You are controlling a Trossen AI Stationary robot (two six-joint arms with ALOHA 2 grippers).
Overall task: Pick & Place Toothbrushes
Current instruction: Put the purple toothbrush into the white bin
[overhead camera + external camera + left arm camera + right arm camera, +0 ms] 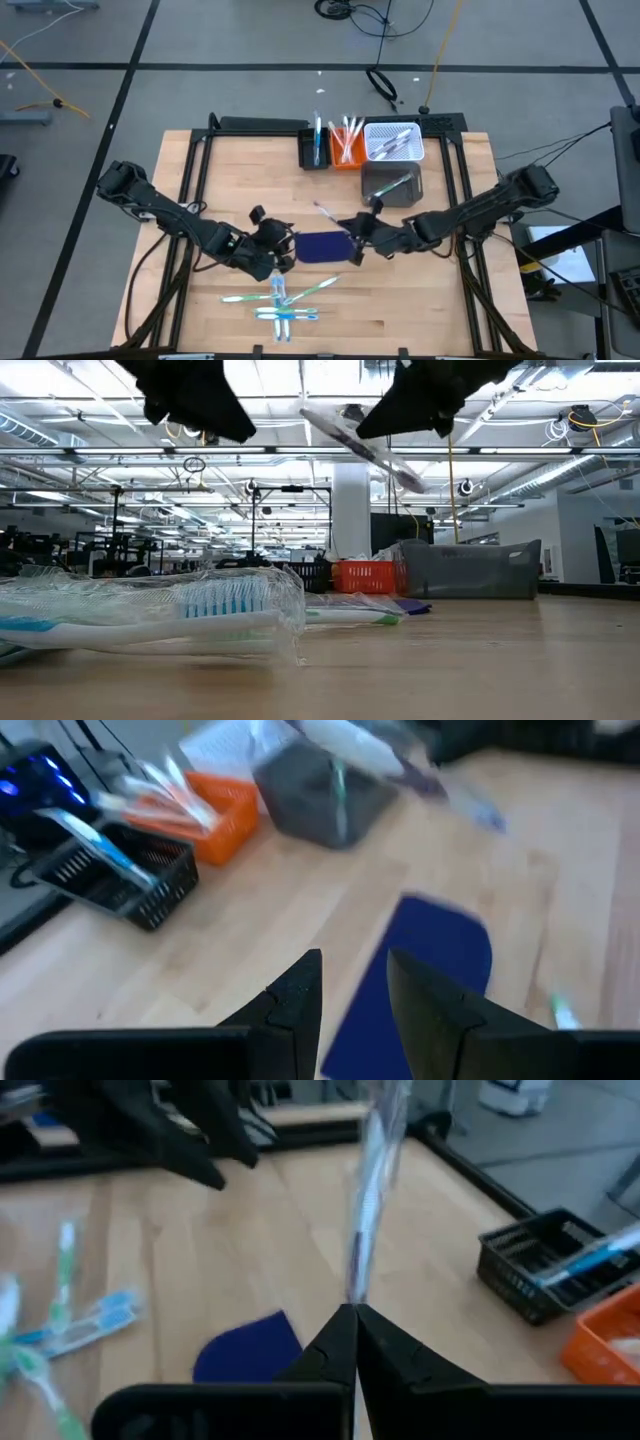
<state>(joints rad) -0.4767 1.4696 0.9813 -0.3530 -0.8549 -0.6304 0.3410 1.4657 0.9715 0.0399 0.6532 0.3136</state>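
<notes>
Several wrapped toothbrushes (pixel 280 300), light blue and green, lie crossed on the table near its near edge; one fills the low view's foreground (pixel 150 615). My right gripper (pixel 356 236) is above the table's middle, shut on a clear-wrapped toothbrush (pixel 325 212). My left gripper (pixel 276 252) is open and holds nothing. It hovers just left of a dark blue mat (pixel 322 247), which lies flat and shows past its fingers (pixel 435 960). My right gripper pinches the wrapped toothbrush by one end (pixel 354 1292) between its two fingertips. The brush is lifted clear of the table (pixel 360 445). It sticks out beyond the fingers, slanting toward the table's far left.
Four bins stand at the table's far edge: black (pixel 316 150), orange (pixel 347 147), white (pixel 394 141), with a grey one (pixel 392 184) in front of the white. All hold toothbrushes. A black frame borders the table (pixel 190 170).
</notes>
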